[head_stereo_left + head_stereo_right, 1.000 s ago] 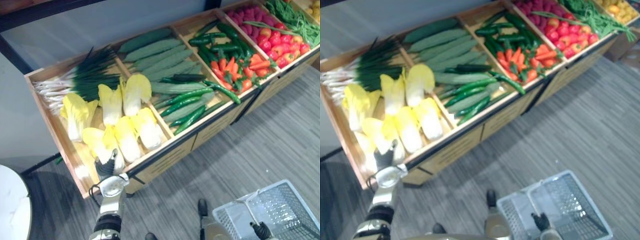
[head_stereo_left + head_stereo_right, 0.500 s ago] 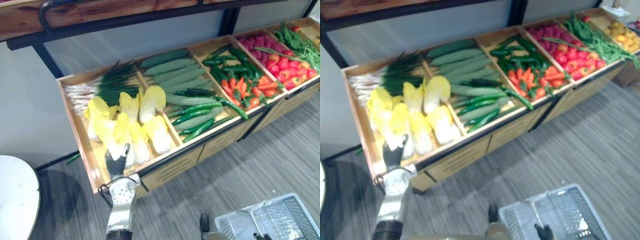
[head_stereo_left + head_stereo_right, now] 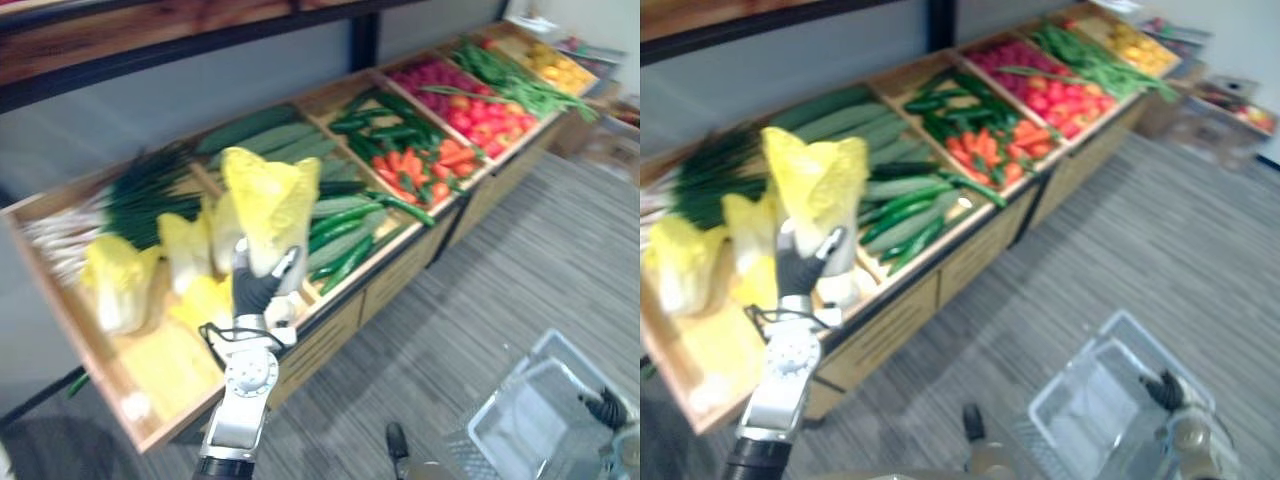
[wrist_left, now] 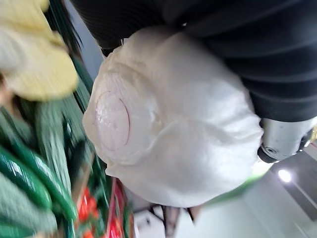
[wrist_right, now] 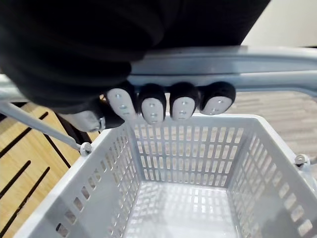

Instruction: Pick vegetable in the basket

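My left hand (image 3: pixel 256 290) is shut on a yellow-leafed cabbage (image 3: pixel 268 205) with a white base (image 4: pixel 168 119), lifted upright above the wooden display's front edge. More yellow cabbages (image 3: pixel 118 280) lie in the left compartment below it. My right hand (image 5: pixel 171 101) is curled round the handle (image 5: pixel 223 64) of a grey plastic basket (image 3: pixel 530 405), which hangs at the lower right over the floor. The basket (image 5: pixel 183 198) is empty inside.
The long wooden display (image 3: pixel 350 300) holds spring onions (image 3: pixel 140 195), cucumbers (image 3: pixel 350 215), carrots (image 3: pixel 430 165), tomatoes (image 3: pixel 490 125) and green beans (image 3: pixel 515 80) in separate compartments. Grey striped floor (image 3: pixel 500 260) lies in front of it.
My left hand has closed on a cabbage and raised it out of the compartment. The camera has swung, so the whole display has shifted in view. The basket sits further right.
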You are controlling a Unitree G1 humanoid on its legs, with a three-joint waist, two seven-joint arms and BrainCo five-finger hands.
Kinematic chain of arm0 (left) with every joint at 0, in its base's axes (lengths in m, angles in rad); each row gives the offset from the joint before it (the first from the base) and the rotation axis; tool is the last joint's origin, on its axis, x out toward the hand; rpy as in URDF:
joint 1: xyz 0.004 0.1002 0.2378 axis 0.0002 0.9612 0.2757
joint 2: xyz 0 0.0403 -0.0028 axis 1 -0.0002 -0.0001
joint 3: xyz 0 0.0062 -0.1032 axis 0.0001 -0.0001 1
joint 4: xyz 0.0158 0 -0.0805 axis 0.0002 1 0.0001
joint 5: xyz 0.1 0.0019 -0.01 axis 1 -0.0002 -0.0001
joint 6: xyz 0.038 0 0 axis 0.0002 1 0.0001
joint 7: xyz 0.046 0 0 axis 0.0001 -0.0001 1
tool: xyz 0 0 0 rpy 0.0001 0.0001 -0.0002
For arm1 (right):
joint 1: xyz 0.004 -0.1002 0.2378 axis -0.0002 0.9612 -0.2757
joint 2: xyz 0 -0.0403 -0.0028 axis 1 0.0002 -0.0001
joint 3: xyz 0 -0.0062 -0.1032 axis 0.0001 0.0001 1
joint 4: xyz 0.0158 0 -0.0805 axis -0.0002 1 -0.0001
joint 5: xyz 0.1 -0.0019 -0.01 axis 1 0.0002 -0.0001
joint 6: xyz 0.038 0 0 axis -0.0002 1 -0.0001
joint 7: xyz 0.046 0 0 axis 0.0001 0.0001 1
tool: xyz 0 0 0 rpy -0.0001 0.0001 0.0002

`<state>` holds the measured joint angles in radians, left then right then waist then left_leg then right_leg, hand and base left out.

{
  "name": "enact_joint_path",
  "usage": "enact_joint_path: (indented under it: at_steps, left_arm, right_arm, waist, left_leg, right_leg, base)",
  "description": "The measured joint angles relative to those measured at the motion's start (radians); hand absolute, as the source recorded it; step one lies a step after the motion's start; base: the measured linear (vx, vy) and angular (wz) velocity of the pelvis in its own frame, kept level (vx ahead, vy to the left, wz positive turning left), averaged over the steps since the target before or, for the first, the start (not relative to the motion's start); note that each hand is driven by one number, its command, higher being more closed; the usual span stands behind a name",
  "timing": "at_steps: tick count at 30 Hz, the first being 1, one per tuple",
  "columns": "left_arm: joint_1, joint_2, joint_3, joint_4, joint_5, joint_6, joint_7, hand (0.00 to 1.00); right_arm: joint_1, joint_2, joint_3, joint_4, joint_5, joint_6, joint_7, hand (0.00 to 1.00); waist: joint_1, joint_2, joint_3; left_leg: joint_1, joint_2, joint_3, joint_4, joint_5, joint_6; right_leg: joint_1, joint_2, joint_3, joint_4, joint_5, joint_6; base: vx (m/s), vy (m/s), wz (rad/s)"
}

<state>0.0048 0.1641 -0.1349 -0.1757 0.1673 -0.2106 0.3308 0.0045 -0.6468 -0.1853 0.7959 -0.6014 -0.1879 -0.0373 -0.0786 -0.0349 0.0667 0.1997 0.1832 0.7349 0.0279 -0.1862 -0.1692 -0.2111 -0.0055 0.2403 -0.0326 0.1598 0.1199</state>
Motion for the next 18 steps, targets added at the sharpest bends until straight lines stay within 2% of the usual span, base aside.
enact_joint_path:
  at_steps: [4,7,9,13,14,18]
  left_arm:
    - [-0.003,0.003,-0.116,-0.014,-0.012,-0.005,-0.065,1.00]
    - [-0.010,0.016,-0.190,-0.058,-0.065,-0.011,-0.096,1.00]
    - [-0.030,0.041,-0.245,-0.103,-0.090,-0.026,-0.124,1.00]
    - [-0.090,0.082,-0.352,-0.171,-0.216,-0.075,-0.210,1.00]
    - [-0.106,0.110,-0.383,-0.177,-0.286,-0.093,-0.257,1.00]
    - [-0.142,0.189,-0.497,-0.178,-0.408,-0.100,-0.365,1.00]
  right_arm:
    - [-0.040,-0.031,0.124,-0.140,-0.030,-0.002,0.004,1.00]
    - [-0.053,-0.068,0.196,-0.276,-0.030,-0.004,0.011,1.00]
    - [-0.060,-0.095,0.213,-0.337,-0.030,-0.028,0.019,1.00]
    - [-0.098,-0.143,0.291,-0.447,-0.030,-0.069,0.028,1.00]
    - [-0.110,-0.161,0.332,-0.471,-0.029,-0.082,0.030,1.00]
    - [-0.140,-0.207,0.442,-0.507,-0.031,-0.113,0.049,1.00]
  waist:
    - [-0.003,0.000,-0.001]
    - [-0.001,0.005,-0.003]
    - [-0.003,0.005,-0.003]
    - [0.000,0.012,-0.008]
    - [0.000,0.018,-0.011]
    - [-0.001,0.042,-0.024]
  left_leg:
    - [0.055,0.003,0.077,0.031,-0.041,-0.011]
    - [0.070,0.008,0.128,0.072,-0.068,-0.018]
    - [0.071,0.019,0.140,0.103,-0.084,-0.022]
    - [0.088,0.044,0.199,0.162,-0.115,-0.031]
    - [0.095,0.053,0.222,0.182,-0.126,-0.036]
    - [0.100,0.086,0.274,0.246,-0.162,-0.051]
  right_leg:
    - [0.002,0.043,0.104,0.001,0.014,0.009]
    - [0.001,0.060,0.154,0.006,0.019,0.015]
    - [-0.001,0.067,0.160,0.018,0.019,0.015]
    - [-0.001,0.093,0.195,0.041,0.019,0.015]
    - [-0.003,0.104,0.208,0.051,0.019,0.015]
    - [-0.014,0.130,0.236,0.068,0.019,0.015]
  base:
    - [0.00,-0.026,-0.92]
    - [-0.05,-0.046,-0.55]
    - [-0.07,-0.057,-0.24]
    - [-0.05,-0.032,-0.30]
    - [-0.06,-0.030,-0.41]
    - [-0.05,-0.024,-0.31]
